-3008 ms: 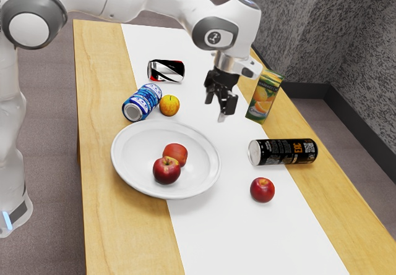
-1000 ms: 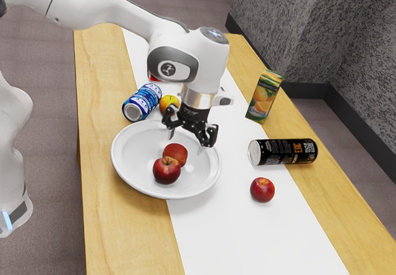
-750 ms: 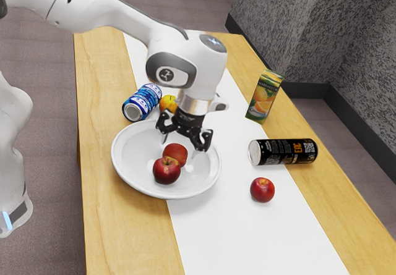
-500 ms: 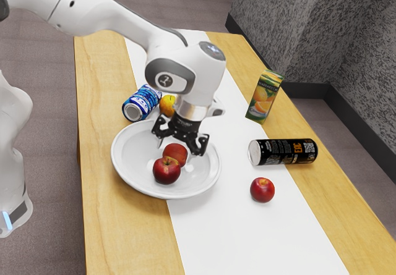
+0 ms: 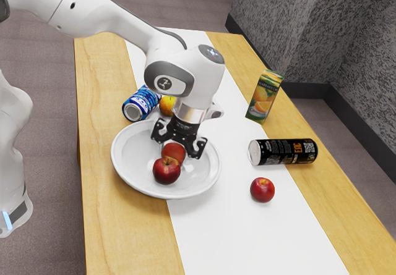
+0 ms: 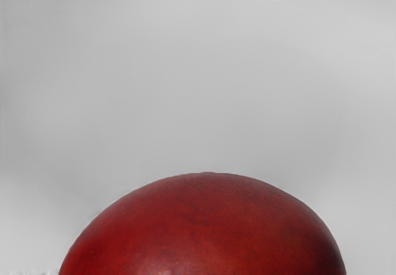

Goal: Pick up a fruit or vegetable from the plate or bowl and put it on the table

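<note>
My gripper [image 5: 176, 146] is low over the white plate [image 5: 127, 164] in the exterior view, its fingers spread wide on either side of the rear red fruit [image 5: 174, 153]. Whether either finger touches that fruit is hard to tell. A red apple [image 5: 166, 171] lies against it, toward the exterior view's bottom. In the wrist view, a large red rounded fruit [image 6: 207, 232] is close under my hand, with the pale plate surface [image 6: 198, 89] beyond it.
Another red apple [image 5: 262, 190] lies on the table [image 5: 124, 238] beside the plate, near a fallen black can [image 5: 283, 152]. A juice carton [image 5: 264, 96] stands farther back. Behind the plate are a blue can [image 5: 142, 103] and a yellow-orange fruit [image 5: 167, 105], partly behind my hand.
My hand has come from the table's far part to the plate and sunk over the rear fruit. That fruit has shifted slightly toward the exterior view's upper left in the last half second.
</note>
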